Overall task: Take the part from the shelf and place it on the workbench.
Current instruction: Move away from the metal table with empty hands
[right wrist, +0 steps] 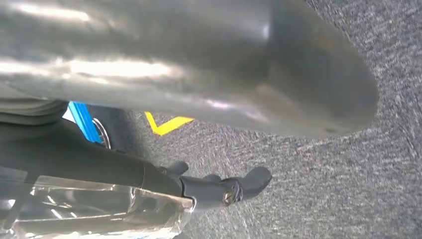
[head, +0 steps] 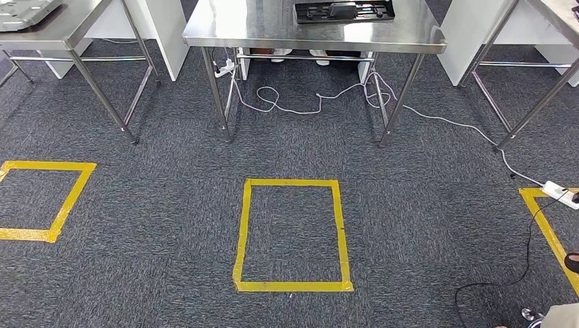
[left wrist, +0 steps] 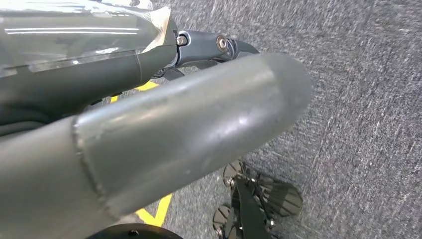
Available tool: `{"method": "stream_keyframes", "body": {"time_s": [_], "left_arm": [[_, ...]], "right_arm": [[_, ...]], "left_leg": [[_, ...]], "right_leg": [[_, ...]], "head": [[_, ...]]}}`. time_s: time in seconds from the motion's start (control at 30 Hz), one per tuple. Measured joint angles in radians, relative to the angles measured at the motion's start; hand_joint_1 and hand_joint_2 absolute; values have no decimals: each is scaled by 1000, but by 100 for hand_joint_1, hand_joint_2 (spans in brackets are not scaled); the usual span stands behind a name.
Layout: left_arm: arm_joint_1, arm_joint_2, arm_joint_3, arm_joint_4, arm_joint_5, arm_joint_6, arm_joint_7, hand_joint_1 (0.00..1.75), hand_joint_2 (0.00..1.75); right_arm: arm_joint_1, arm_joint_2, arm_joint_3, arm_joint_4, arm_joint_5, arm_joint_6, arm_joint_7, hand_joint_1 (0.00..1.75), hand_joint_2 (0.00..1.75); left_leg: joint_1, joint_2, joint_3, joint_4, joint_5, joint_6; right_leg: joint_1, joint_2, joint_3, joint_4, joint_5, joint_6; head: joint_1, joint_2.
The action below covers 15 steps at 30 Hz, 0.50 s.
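A black flat part [head: 345,10] lies on the steel workbench [head: 273,33] straight ahead, at the far edge of the head view. My left hand [left wrist: 199,104] hangs beside my body above the carpet, its thick grey thumb across the left wrist view and its dark fingers [left wrist: 214,46] stretched out with nothing in them. In the right wrist view my right hand [right wrist: 209,89] hangs the same way over the carpet, dark fingers [right wrist: 234,188] extended and holding nothing.
A yellow tape rectangle [head: 293,234] marks the carpet before the workbench, with others at left [head: 48,199] and right [head: 549,232]. White cables [head: 300,102] and a power strip [head: 561,193] lie on the floor. Steel tables stand left [head: 61,31] and right [head: 556,14]. A person's shoes [head: 281,52] show behind the bench.
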Motion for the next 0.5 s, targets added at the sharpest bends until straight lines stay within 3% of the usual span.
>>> {"method": "stream_keyframes", "body": {"time_s": [0.07,0.17,0.3,0.5], "left_arm": [[1,-1,-5,0,0,0,0,0,0],[0,-1,-10,1,0,0,1,0,0],[1,-2,-11,1,-1,0,1,0,0],[1,-2,-12,1,0,0,2,0,0]], "right_arm": [[-1,-1,0,0,0,-2,-1,0,0],[0,-2,0,0,0,-6,-3,0,0],[0,-3,0,0,-1,-7,-7,0,0],[0,-3,0,0,1,-4,-10,0,0]], "left_leg": [[-4,0,-3,-11,11,2],[-6,0,-2,-29,24,-8],[-17,0,-8,-29,29,1],[-23,0,-15,-27,36,11]], "right_leg": [[0,-1,-3,-8,5,7],[6,-2,-11,-21,12,-2],[5,-1,-15,-23,22,12],[-1,-1,-14,-23,30,23]], "head": [[0,0],[5,0],[7,0],[6,0]]}}
